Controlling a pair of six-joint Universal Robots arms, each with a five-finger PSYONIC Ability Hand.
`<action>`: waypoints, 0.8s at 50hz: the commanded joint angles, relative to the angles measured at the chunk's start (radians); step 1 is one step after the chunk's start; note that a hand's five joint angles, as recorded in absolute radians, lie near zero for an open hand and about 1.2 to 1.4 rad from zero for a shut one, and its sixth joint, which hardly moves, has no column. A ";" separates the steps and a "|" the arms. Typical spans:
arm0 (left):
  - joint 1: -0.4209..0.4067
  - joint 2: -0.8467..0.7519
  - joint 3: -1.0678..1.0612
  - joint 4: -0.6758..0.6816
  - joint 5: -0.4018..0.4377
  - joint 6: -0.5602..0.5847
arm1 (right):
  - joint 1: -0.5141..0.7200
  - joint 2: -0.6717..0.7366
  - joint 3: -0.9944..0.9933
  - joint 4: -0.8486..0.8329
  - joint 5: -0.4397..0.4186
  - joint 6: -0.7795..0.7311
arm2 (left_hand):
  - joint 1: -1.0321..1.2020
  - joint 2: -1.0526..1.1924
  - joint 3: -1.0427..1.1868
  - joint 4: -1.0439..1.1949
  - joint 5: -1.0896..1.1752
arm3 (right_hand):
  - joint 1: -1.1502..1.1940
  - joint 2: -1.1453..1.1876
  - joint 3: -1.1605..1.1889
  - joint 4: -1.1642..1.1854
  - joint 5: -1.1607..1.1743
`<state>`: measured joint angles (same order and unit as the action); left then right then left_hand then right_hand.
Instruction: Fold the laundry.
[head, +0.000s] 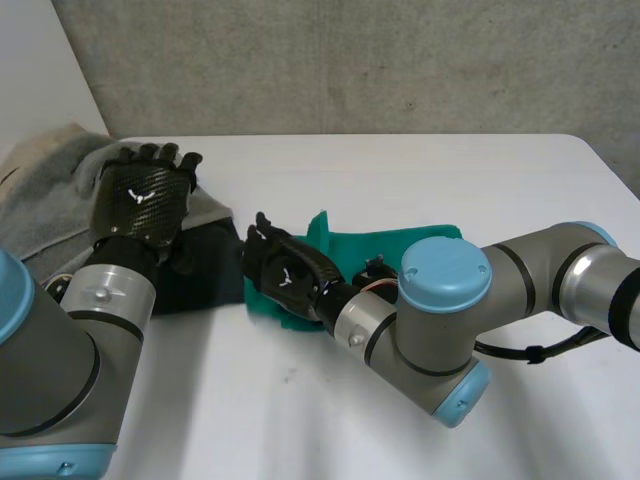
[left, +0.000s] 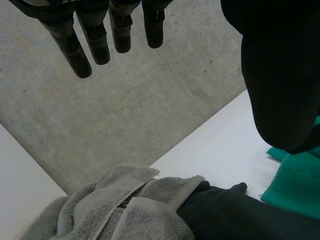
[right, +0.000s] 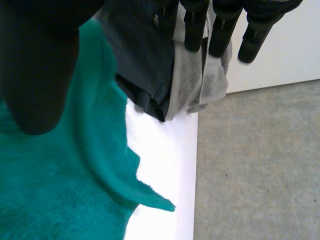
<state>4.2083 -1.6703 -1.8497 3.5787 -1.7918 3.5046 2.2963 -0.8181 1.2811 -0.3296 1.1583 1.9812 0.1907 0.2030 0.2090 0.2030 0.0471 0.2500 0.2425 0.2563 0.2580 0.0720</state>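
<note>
— Where was the laundry?

— Three pieces lay on the white counter (head: 420, 170). A green towel (head: 400, 245) sat near the middle, rumpled, with one edge standing up. Just beside it, toward the robot's left, lay a dark garment (head: 205, 265), and a grey towel (head: 50, 200) was bunched at the counter's far left corner, touching the dark garment.

— And the left hand?

— The left hand (head: 145, 200) hung above the place where the grey towel met the dark garment. In its wrist view the fingers (left: 97, 45) were straight and spread, well apart from the thumb, with nothing between them.

— What about the right hand?

— The right hand (head: 285, 275) was at the green towel's edge nearest the dark garment, its arm reaching across the towel. In the right wrist view its fingers (right: 222, 35) pointed out straight over the dark garment and the grey towel. The thumb stood apart from them in front of the green cloth. The hand was wide and I saw nothing pinched in it.

— Was the green towel folded?

— No, it lay loose and creased, one pointed corner lying on the bare counter.
</note>
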 joint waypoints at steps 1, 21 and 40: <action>0.001 -0.014 0.036 0.006 0.008 0.002 | -0.060 -0.145 0.017 0.023 0.072 0.323 | -0.004 -0.016 -0.022 -0.016 -0.035 | -0.075 -0.068 -0.082 -0.083 -0.072; -0.179 -0.492 0.403 -0.004 0.173 0.005 | -0.307 -0.314 0.271 0.315 0.198 0.774 | 0.099 0.087 0.081 0.087 0.068 | 0.219 0.226 0.213 0.211 0.222; -0.130 -0.726 0.679 -0.118 0.040 0.028 | -0.316 -0.225 0.351 0.147 0.296 0.579 | 0.199 0.187 0.181 0.187 0.168 | 0.821 0.828 0.814 0.813 0.824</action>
<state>4.0444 -2.3718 -1.2037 3.4675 -1.6523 3.5131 1.9883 -1.0732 1.6402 -0.1405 1.4169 2.5850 0.3225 0.3193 0.3182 0.3220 0.1507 0.8094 0.8121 0.8050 0.8033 0.6255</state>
